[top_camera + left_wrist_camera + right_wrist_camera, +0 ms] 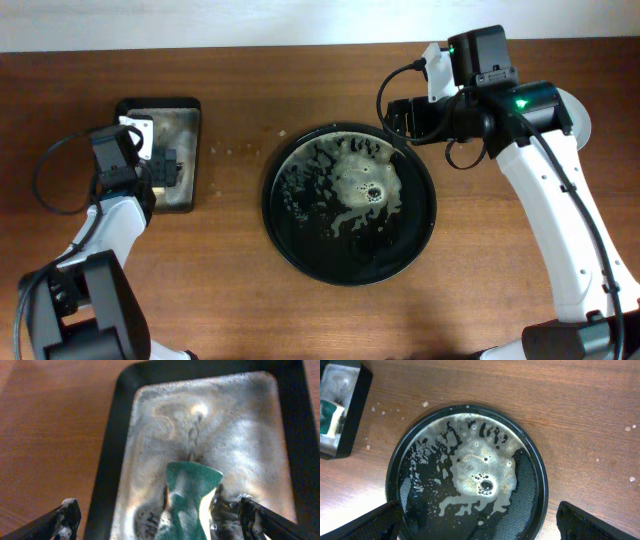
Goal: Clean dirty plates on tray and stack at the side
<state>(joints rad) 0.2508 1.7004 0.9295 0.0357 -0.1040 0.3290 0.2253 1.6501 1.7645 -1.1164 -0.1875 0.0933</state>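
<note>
Right gripper (pixel 397 117) rides highest toward the overhead lens, just beyond the tray (pixel 268 195) at its upper-right rim, fingers spread on nothing. The left gripper (pixel 170 172) hangs over the sponge tray (pixel 160 104), well left of the tray. We see no dirty plates in any view — only foamy water lies in the tray.

From the left wrist, the fingers stand wide either side of the sponge (pixel 192 485) without pinching it. We judge that a shallow close could drag it and trail suds toward the tray.

From the right wrist, foam (pixel 480 472) pools mid-tray. A low sweep could clip the rim and slosh it — the table (pixel 580 400) lies open right of the tray.
</note>
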